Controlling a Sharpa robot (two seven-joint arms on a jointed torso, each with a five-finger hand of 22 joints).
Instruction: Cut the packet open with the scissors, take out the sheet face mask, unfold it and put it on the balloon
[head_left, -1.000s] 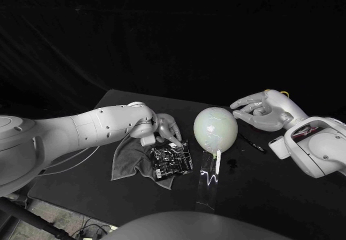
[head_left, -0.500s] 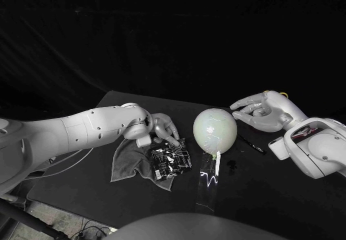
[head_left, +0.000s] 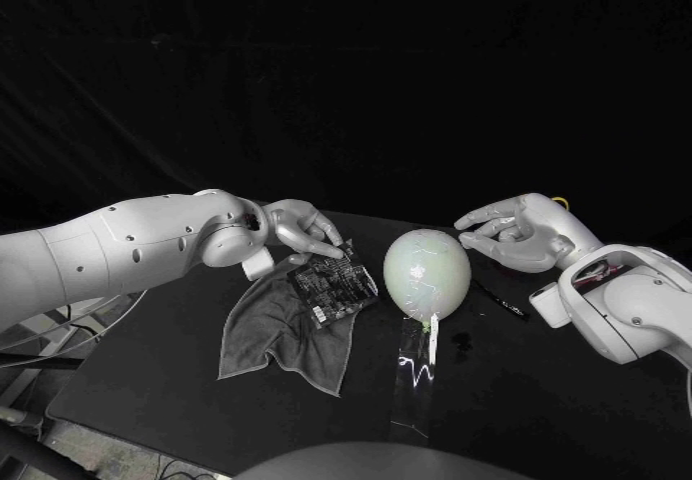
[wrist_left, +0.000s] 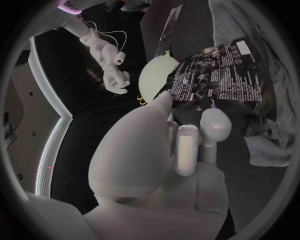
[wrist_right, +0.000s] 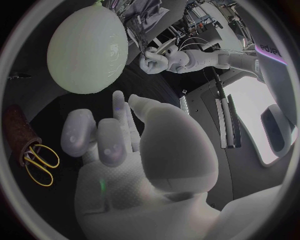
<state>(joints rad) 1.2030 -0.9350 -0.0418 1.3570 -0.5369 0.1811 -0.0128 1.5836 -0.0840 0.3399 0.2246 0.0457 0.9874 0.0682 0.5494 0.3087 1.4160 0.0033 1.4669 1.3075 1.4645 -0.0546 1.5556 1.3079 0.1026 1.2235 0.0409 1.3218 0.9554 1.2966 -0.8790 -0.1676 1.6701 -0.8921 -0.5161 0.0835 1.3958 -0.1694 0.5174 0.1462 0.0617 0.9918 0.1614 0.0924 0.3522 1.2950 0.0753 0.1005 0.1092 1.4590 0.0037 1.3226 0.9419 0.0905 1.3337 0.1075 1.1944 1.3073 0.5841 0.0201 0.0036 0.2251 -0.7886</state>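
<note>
Balloon (head_left: 428, 272) and cloth (head_left: 267, 340) on black table (head_left: 548, 400)

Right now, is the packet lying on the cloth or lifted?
Lifted, it seems: the left hand pinches the packet by an edge, tilted over the grey cloth.

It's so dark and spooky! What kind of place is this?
Probably a robot test lab: a black table, a black backdrop behind it, and a robot's left hand holding a packet beside a balloon.

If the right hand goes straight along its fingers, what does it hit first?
Probably the balloon: the right hand points its fingers at its upper end, with a gap between. Depth is unclear, so it might pass just over the top.
</note>
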